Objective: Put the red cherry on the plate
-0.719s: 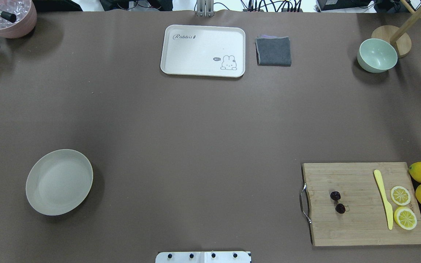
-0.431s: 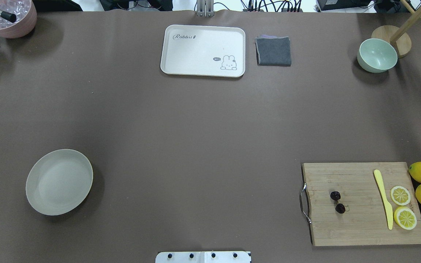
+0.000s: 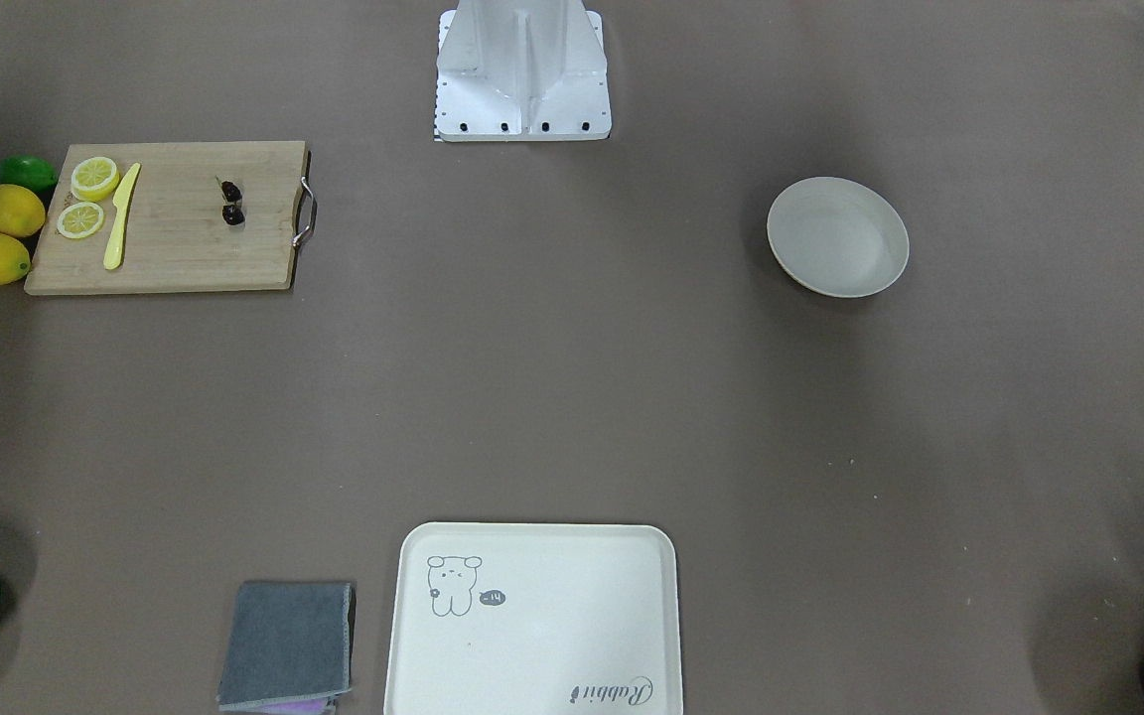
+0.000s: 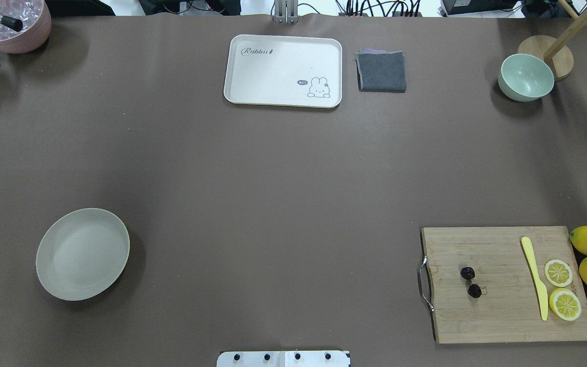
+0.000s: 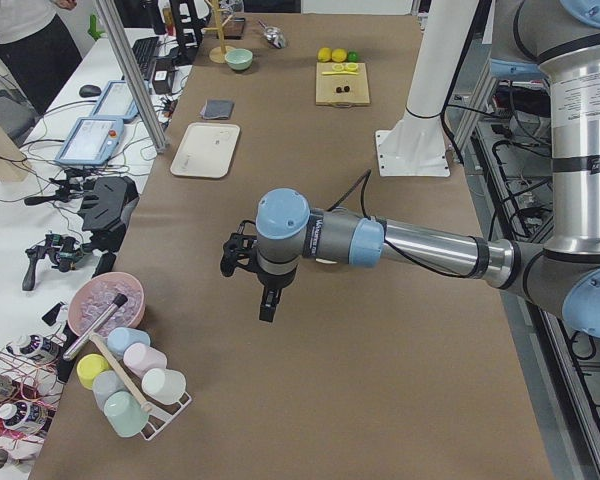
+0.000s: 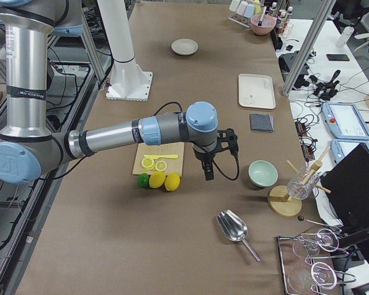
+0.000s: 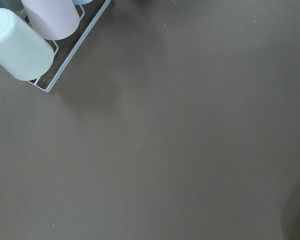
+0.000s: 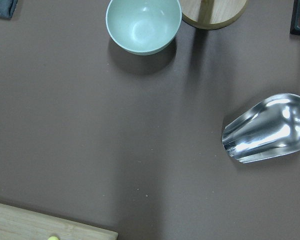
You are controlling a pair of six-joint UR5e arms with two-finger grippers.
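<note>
On the cutting board [image 4: 502,311], close to its metal handle [image 4: 423,285], the red cherry [image 4: 474,290] is being supported, well apart from the plate [image 4: 83,254] on the robot's left side. The right gripper [image 6: 208,174] and the left gripper [image 5: 267,310] are being shown only from the side, so wide or narrow cannot be told. The pick is probably best done by the right gripper, brought straight down and closed across one fruit. The pair's long axis is being seen running away from the robot, slightly tilted. The stem is too thin to be traced.
</note>
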